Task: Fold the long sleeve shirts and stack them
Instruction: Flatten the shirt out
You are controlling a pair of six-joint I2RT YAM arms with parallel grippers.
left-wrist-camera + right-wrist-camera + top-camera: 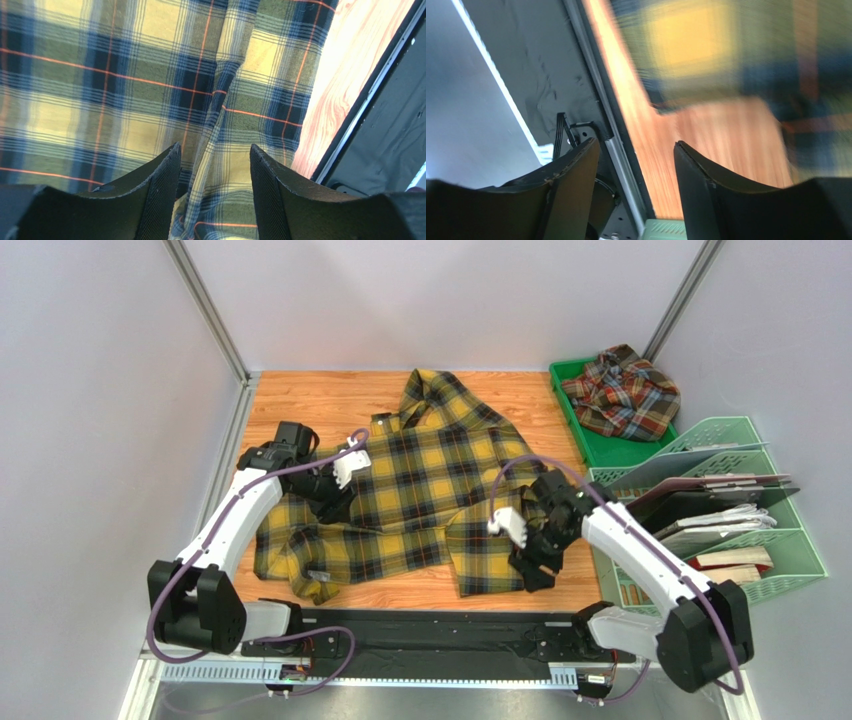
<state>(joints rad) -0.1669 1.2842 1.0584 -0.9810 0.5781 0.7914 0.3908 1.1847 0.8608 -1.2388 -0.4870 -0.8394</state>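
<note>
A yellow and black check long sleeve shirt (420,490) lies spread and rumpled on the wooden table. A rust-red check shirt (622,392) sits bunched in the green tray at the back right. My left gripper (332,502) hangs over the yellow shirt's left part. In the left wrist view this gripper (215,155) is open, and a raised fold of the yellow cloth (215,125) runs between the fingers without being clamped. My right gripper (535,565) is at the shirt's near right corner. Its wrist view is blurred and shows the right gripper (636,150) open over bare wood, with the shirt (706,45) beyond it.
The green tray (600,445) stands at the back right. A mint file rack (790,540) with folders and books stands along the right side. A black rail (430,625) runs along the table's near edge. Grey walls close in the left, back and right.
</note>
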